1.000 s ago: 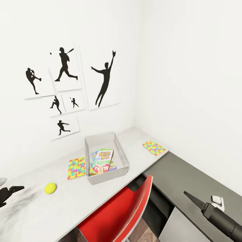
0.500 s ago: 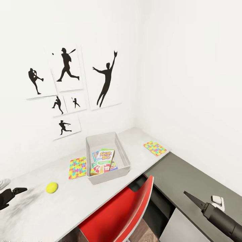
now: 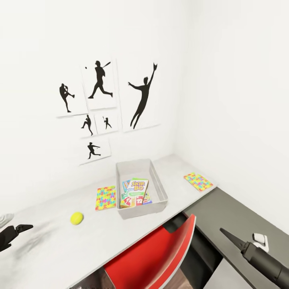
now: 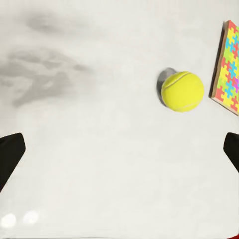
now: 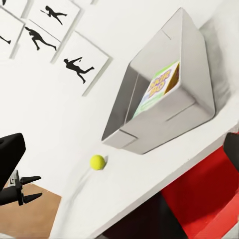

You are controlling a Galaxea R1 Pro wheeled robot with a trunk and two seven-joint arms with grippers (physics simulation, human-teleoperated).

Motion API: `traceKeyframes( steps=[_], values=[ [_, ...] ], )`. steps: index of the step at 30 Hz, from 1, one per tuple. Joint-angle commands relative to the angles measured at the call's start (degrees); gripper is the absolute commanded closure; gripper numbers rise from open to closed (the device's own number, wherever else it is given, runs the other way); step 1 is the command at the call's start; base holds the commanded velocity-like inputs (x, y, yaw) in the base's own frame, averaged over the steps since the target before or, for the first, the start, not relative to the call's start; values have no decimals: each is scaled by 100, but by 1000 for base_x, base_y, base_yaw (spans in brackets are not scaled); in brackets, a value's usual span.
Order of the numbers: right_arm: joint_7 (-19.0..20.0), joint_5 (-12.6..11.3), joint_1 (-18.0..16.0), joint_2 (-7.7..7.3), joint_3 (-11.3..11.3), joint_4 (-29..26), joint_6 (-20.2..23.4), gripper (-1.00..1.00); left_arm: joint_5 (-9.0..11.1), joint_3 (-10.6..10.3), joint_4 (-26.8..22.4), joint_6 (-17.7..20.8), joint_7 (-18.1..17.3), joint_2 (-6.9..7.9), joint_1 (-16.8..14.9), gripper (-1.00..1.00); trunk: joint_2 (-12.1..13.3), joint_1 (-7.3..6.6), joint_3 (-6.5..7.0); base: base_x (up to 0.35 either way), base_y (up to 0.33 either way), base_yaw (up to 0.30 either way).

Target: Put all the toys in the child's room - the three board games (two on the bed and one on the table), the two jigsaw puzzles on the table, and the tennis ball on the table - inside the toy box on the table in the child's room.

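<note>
The light grey toy box [image 3: 159,188] stands on the pale table [image 3: 60,245] near the wall. Board games [image 3: 135,192] lie stacked inside it, a Skip-Bo lid on top. One jigsaw puzzle [image 3: 105,197] lies flat just left of the box, another [image 3: 198,181] near the table's right end. The yellow tennis ball [image 3: 76,218] rests on the table left of the first puzzle. My left gripper [image 3: 16,230] hovers open over the table, short of the tennis ball [image 4: 183,91] and the jigsaw puzzle [image 4: 228,67]. My right gripper [image 3: 229,237] hangs open, low on the right, facing the toy box [image 5: 196,87].
A red chair [image 3: 160,253] is pushed under the table's front edge, below the toy box. A lower dark grey cabinet top [image 3: 237,212] adjoins the table on the right, with a small white object [image 3: 261,241] on it. Black silhouette pictures [image 3: 100,108] hang on the white wall.
The whole picture has shifted right, so the camera has turned left. Both grippers keep about the same place in the view, and the things on the table lie as before.
</note>
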Motion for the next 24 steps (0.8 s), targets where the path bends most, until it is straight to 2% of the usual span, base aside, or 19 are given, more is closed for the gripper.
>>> traceKeyframes(
  steps=[1, 11, 24],
  values=[
    [-1, -28, -1, -3, -2, -5, 36, -100, 59, 0, -4, 25, 60, -1, -8, -100, -12, 4, -7, 0, 0, 241],
    [4, -27, -1, -6, -2, -7, 36, -100, 58, -4, -4, 26, 60, -1, -8, -100, -12, 4, 31, 0, -1, 207],
    [5, -32, -1, -26, -17, -11, 36, -100, 58, -8, -4, 28, 60, -1, -8, -100, -12, 4, 35, 0, -78, 22]
  ],
)
